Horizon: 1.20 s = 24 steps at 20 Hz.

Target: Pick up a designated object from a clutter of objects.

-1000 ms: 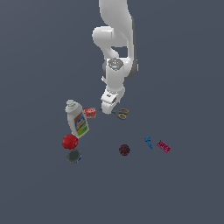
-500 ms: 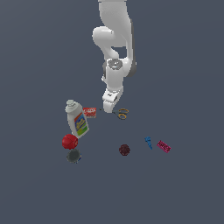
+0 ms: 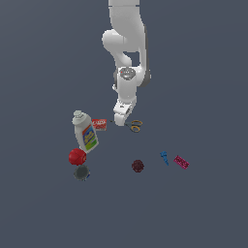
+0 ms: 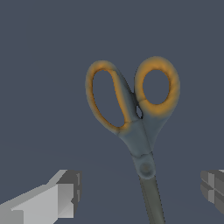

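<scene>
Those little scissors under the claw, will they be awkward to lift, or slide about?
The scissors look stiff, so they probably won't flop. They lie flat and thin on the floor, so the fingers either side may find little to pinch. Grabbed near the pivot, the heavier loop end might tilt down.

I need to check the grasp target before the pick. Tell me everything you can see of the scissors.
The scissors are small, with two grey loop handles lined in orange-yellow, a round pivot, and thin dark blades that look closed. They lie flat on the grey floor, beside the small red box. The end effector hangs over them, open, a finger on either side of the blades, touching nothing.
</scene>
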Each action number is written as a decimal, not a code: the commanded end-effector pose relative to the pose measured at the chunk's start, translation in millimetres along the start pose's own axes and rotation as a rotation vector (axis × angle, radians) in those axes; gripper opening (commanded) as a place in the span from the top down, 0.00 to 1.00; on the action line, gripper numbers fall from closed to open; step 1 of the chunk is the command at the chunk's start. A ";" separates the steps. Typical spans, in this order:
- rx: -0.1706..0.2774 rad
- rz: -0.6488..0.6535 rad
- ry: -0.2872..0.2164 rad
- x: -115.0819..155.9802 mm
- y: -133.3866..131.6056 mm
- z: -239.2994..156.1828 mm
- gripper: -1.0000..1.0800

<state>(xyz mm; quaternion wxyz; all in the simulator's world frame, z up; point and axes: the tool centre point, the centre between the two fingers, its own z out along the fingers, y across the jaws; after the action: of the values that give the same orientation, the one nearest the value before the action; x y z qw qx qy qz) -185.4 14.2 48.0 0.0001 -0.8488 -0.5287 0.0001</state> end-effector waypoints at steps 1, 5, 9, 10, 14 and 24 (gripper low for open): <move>0.000 -0.001 0.000 -0.3 -0.4 7.5 0.04; 0.000 -0.002 0.000 -0.5 -0.9 22.9 0.04; -0.001 -0.004 -0.001 -0.7 -0.9 34.0 0.04; -0.001 -0.004 -0.001 -0.7 -0.8 35.9 0.04; -0.001 -0.004 -0.001 -0.5 -0.6 40.1 0.04; -0.001 -0.004 -0.001 -0.5 -0.6 40.2 1.00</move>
<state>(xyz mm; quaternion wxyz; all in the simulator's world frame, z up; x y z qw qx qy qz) -187.6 17.7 9.5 0.0002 -0.8454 -0.5341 -0.0003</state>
